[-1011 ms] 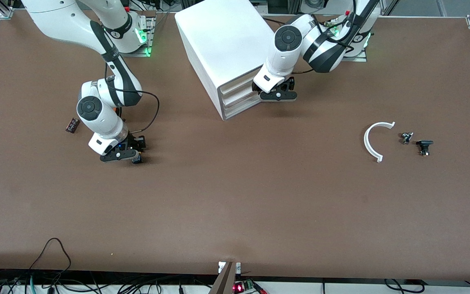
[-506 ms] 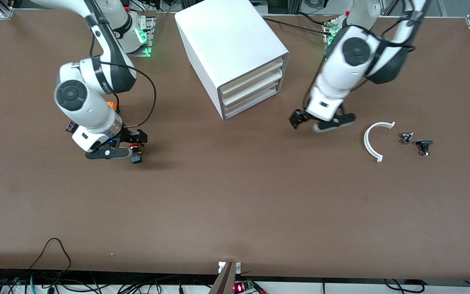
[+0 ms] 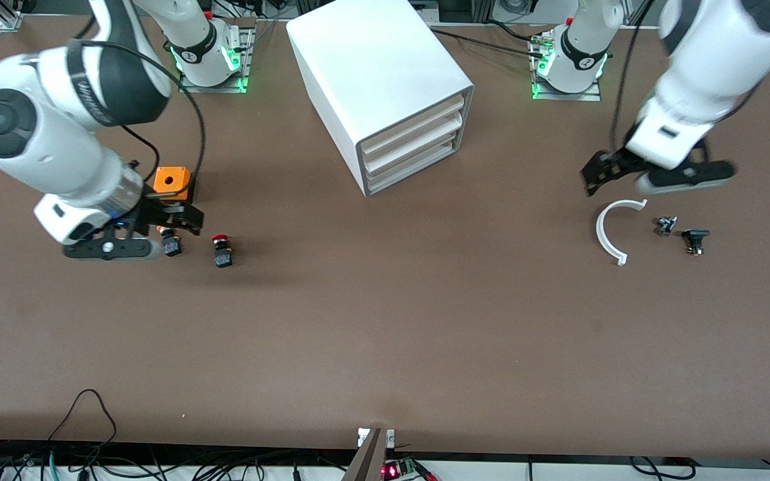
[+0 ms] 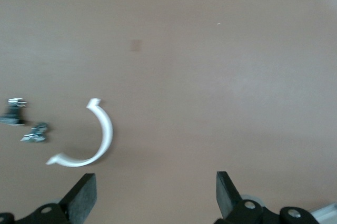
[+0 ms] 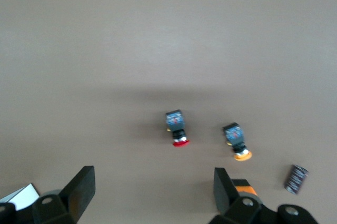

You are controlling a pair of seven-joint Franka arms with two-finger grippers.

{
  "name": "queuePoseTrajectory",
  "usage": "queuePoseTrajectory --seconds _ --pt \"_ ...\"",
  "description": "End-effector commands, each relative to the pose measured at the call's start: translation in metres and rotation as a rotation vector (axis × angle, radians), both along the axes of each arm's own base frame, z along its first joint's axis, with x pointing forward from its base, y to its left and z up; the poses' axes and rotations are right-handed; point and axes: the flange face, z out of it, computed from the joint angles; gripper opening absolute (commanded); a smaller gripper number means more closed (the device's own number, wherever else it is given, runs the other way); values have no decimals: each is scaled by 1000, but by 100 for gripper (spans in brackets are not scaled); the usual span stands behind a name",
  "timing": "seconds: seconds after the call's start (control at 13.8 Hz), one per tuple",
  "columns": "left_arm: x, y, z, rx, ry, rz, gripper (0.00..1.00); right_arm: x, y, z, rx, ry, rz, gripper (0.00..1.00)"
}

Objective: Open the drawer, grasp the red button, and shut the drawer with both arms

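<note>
Right gripper (image 3: 148, 234): left of the frame, about mid-height, up over the counter (image 3: 385, 334) beside the orange box (image 3: 172, 182). Jaws spread wide, nothing between them, as the right wrist view shows.

Button (image 3: 222, 250): red cap, dark body, lying on the bare counter just beside the right gripper, toward the middle of the frame. Free of any grip. A like button with an orange cap (image 3: 170, 244) lies between it and the gripper; in the right wrist view a small dark part (image 5: 296, 178) lies near that pair.

Left gripper (image 3: 652, 175): right of the frame, over the counter above a white curved strip (image 3: 609, 234). Jaws wide apart, empty. Two small dark parts (image 3: 682, 234) lie beside the strip.

Cabinet (image 3: 378, 87): upper middle of the frame, white, three drawers (image 3: 412, 133) stacked, all appearing pushed flush.

Step in hand, by my reckoning: the closing. Button is out, drawers are shut, both arms stand clear of the cabinet. Next move appears to call for little beyond parking both arms.
</note>
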Motion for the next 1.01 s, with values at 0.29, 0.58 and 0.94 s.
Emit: queuePoseTrajectory --seconds 0.29,0.58,0.94 --pt "-6 44 61 4 88 -76 100 -5 -106 84 2 -24 -176 100" --pt "-4 44 62 2 88 -93 100 -20 -155 98 8 -35 -194 100" --pt "-3 51 61 3 89 -133 100 -26 -170 101 -12 4 -110 100"
